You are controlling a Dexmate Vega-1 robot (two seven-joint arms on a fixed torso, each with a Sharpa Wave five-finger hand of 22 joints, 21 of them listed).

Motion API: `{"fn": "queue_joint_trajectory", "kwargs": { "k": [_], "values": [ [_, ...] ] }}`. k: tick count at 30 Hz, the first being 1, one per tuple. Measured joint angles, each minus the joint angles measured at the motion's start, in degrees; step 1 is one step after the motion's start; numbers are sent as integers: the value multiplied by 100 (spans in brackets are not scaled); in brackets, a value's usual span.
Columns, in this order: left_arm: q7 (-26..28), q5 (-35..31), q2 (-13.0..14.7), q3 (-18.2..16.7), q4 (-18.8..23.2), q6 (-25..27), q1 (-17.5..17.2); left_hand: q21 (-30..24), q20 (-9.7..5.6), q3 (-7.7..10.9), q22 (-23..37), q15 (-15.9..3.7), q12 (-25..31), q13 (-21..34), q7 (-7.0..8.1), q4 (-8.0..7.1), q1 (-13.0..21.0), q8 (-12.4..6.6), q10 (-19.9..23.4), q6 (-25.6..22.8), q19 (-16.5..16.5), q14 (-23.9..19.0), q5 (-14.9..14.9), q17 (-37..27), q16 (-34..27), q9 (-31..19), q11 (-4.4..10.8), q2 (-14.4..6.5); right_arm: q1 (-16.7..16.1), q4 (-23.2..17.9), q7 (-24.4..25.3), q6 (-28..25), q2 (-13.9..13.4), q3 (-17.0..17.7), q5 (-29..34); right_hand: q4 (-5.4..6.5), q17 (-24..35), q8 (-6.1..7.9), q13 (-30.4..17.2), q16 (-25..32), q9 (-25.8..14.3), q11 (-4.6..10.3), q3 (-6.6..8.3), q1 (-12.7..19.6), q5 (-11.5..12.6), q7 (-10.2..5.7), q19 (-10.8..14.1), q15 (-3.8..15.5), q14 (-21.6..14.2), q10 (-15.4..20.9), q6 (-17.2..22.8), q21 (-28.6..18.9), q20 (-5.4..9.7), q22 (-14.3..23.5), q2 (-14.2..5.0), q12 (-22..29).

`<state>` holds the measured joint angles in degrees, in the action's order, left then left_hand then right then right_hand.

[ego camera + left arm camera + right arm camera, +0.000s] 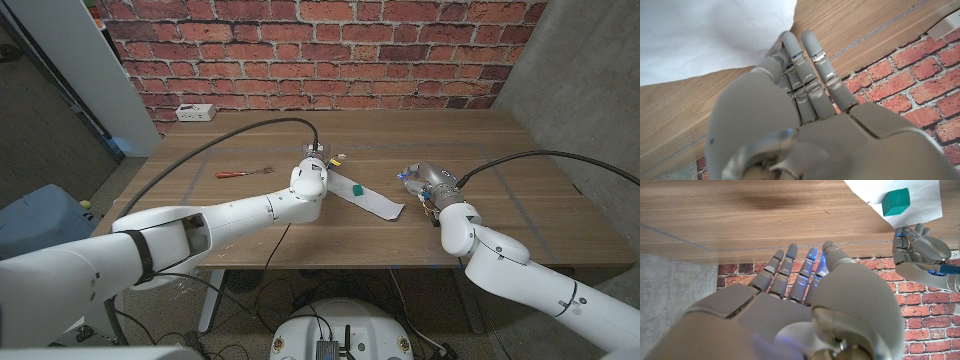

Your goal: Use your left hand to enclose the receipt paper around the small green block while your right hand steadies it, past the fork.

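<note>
A white receipt paper (372, 200) lies slantwise on the wooden table, with the small green block (358, 188) on its middle. My left hand (316, 164) is at the paper's far left end. In the left wrist view, the left hand (805, 100) has straight fingers whose tips and thumb meet a corner of the paper (705, 35); a pinch cannot be made out. My right hand (428, 182) stands just right of the paper's near end, apart from it, fingers spread and holding nothing. The right wrist view shows that hand (805, 305), the block (896, 202), the paper (922, 195) and the left hand (920, 250).
A fork (245, 173) with a red handle lies left of my left hand. A white power strip (193, 112) sits at the table's far left corner before the brick wall. Black cables run over the table to both wrists.
</note>
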<state>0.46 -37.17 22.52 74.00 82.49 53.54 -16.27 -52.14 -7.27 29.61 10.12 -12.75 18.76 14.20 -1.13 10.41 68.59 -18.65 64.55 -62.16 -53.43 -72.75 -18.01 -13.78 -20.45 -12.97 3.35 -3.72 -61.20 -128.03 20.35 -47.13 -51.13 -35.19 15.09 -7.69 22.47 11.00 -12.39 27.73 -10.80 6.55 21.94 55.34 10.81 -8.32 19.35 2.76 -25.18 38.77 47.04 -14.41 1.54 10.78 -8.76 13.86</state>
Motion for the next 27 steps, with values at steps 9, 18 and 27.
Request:
{"fn": "queue_joint_trajectory", "kwargs": {
  "k": [9, 18, 27],
  "values": [
    [306, -134, 126, -357, 350, -19, -217, -34, -22, 47, 0, 40, 123, 0, -73, -47, 40, -106, 54, -132, 23, -78, -618, -509, -319, -229, -53, 183, -34, -74, 49, -76, -21, -1, 56, -20, 0, 0, 0, 0, 0, 0, -20, 0, 0, 2, 0, 0, 0, 0, 2, 0, 0, 0, 0, -12],
    [288, -221, 222, -622, 771, 42, -325, -114, 15, 80, 12, 24, 270, 0, -129, -80, 2, -155, 34, -114, 189, -60, -1146, -884, -458, -470, -33, 282, -115, -278, 67, -305, -96, 20, 113, -73, 108, -5, 1, 68, 12, -78, -73, 1, 0, 25, 26, -10, -72, -113, -89, -23, -100, 0, 0, -22],
    [-136, -810, 620, -280, 1066, -87, -111, -78, 413, -655, 61, 423, -99, 1501, 694, -221, -253, 672, -1389, 1294, 2360, 1977, -319, -1436, 148, -396, 533, 154, -238, -490, 56, -575, -178, 86, 79, 14, 345, -85, -78, 89, -2, -195, -338, -106, -66, 66, -103, -29, 280, -585, -634, -23, -228, 0, 180, -171]
  ]
}}
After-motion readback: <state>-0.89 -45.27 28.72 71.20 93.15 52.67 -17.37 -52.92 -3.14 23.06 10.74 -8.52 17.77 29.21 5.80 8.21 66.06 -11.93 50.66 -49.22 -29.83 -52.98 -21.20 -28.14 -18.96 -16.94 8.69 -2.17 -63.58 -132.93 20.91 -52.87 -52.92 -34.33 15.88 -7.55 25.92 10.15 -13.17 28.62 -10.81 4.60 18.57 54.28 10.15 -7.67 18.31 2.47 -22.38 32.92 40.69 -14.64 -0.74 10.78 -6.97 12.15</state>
